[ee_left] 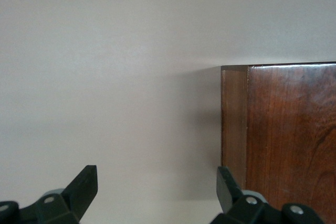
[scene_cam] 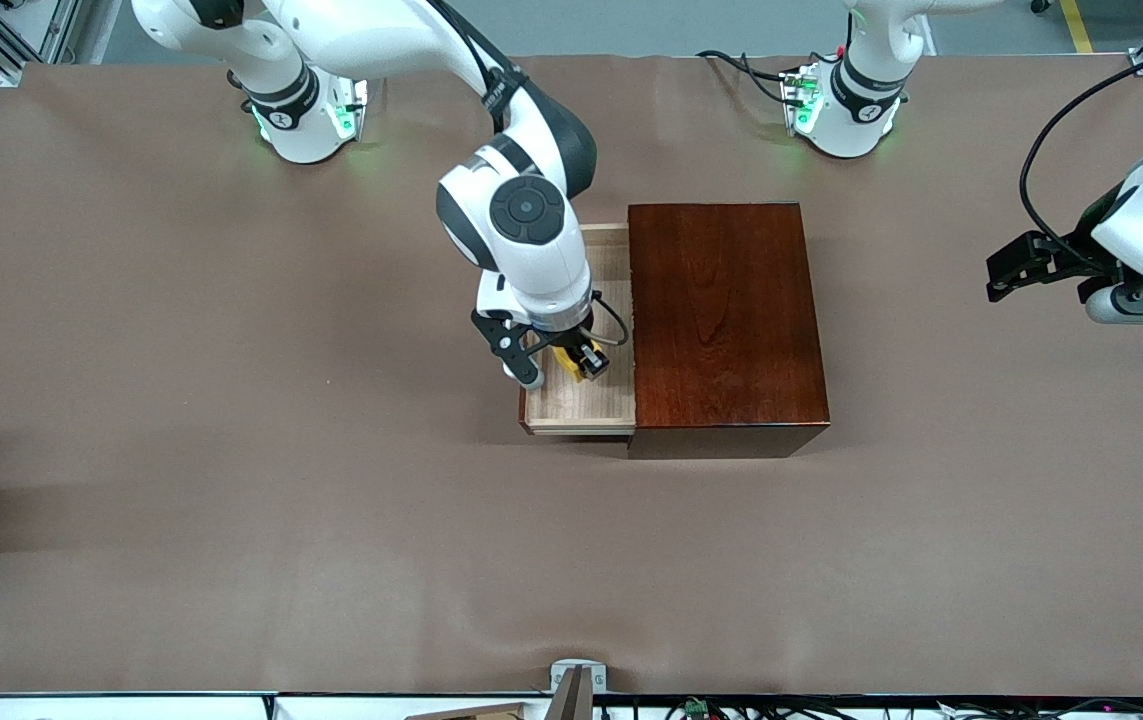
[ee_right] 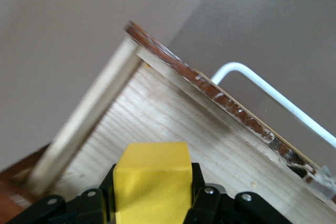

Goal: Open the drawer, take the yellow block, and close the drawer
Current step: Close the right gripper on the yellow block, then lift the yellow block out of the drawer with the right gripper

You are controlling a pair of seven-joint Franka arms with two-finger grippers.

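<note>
**Drawer open, yellow block in the right claw**

Item 1 — drawer (scene_cam: 581, 405): pulled out of the mahogany-coloured box (scene_cam: 721, 320) toward the right arm's end of the worktop (scene_cam: 231, 400). Pale wood floor exposed; in the right wrist view its dark reddish-brown front (ee_right: 210, 85) carries a white bar handle (ee_right: 273, 98).

Item 2 — yellow block (scene_cam: 571, 362): clamped between the two black fingers (ee_right: 202, 190) of the right claw (scene_cam: 559, 365), over the drawer's floor. In the right wrist view the block (ee_right: 152, 182) shows as a plain yellow cube seated squarely between the pads; whether it touches the floor cannot be told.

Item 3 — right claw: clenched on the yellow block, reaching down into the open drawer just beside the box.

Item 4 — left claw (scene_cam: 1016, 262): fingers spread wide and holding nothing, up over bare worktop at the left arm's end, well apart from the box — this arm waits. Its wrist view shows its two fingertips (ee_left: 84, 184) apart, with a corner of the box (ee_left: 283, 129) under them.
</note>
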